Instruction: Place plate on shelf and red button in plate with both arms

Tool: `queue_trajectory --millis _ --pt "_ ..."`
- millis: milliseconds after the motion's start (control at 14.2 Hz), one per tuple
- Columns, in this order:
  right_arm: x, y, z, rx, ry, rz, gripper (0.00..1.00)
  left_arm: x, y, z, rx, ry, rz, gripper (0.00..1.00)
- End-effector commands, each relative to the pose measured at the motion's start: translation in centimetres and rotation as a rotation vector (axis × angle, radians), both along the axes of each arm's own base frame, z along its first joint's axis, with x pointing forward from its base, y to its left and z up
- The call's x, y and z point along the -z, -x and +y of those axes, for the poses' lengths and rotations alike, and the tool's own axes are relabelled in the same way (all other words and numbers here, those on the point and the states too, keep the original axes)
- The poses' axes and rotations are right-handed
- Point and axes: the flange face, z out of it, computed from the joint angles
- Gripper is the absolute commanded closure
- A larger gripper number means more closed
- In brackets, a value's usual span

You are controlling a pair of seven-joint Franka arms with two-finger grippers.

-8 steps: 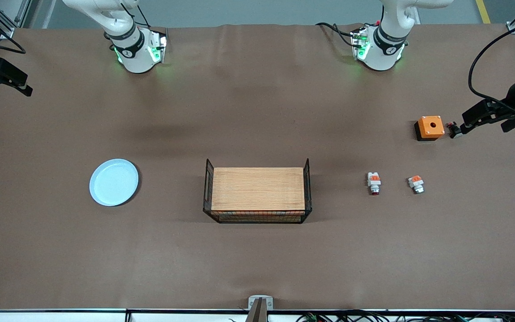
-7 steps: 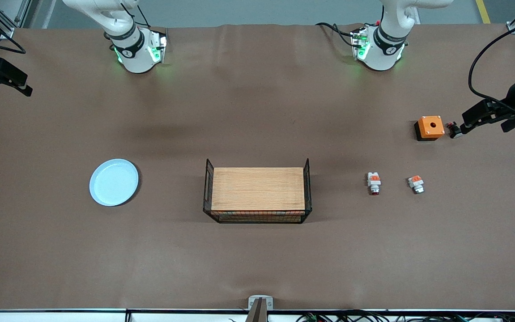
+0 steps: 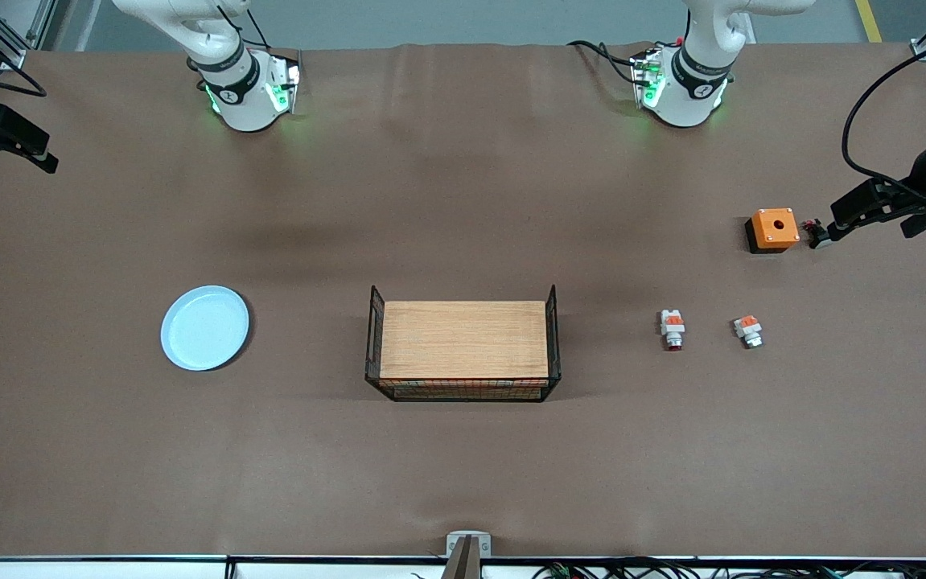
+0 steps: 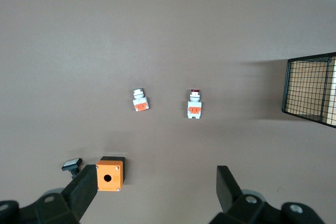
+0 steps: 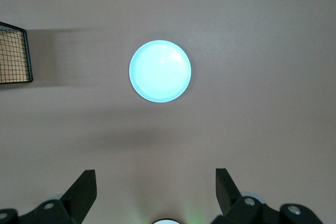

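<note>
high front camera faces the robots; both wrist cameras look straight down

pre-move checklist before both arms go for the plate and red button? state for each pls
1. Left gripper open, empty, high over the small parts: ok.
2. Right gripper open, empty, high over the plate: ok.
3. Plate flat on the table, nothing on it: ok.
4. Red button apart from the silver-tipped piece beside it, toward the left arm's end: ok.
5. Wire basket with the wooden board between plate and button, nothing on the board: ok.
6. Orange box farther from the front camera than the button, out of the way: ok.
</note>
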Motion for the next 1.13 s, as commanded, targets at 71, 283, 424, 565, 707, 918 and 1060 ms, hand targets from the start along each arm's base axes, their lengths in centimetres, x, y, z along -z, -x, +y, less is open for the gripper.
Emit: queue_trajectory --millis 71,283,424,565,707,918,1060 --pt "-0.8 0.3 -0.2 -0.009 0.026 -0.019 0.00 -0.5 0.1 -0.2 0.007 -0.006 0.005 0.00" --pt "-0.7 -0.7 -1.1 0.010 0.034 -0.011 0.00 -0.6 0.1 -0.2 -0.012 0.001 0.004 0.00" --pt "1.0 -1.9 -1.6 0.019 0.038 0.025 0.00 0.3 0.0 -0.4 -0.030 0.034 0.032 0.00" --pt "2.5 -2.8 -1.7 0.014 0.037 0.048 0.00 2.1 -0.6 -1.1 -0.036 0.029 0.076 0.00" --pt "5.5 -4.8 -1.9 0.017 0.031 0.095 0.00 4.6 -1.5 -3.2 -0.033 0.020 0.117 0.00" --pt "8.4 -7.0 -3.7 -0.033 0.016 0.112 0.00 8.5 -3.1 -4.3 -0.058 0.017 0.169 0.00" --pt "12.8 -9.1 -6.2 -0.082 0.004 0.146 0.00 11.3 -4.1 -4.5 -0.123 0.022 0.188 0.00"
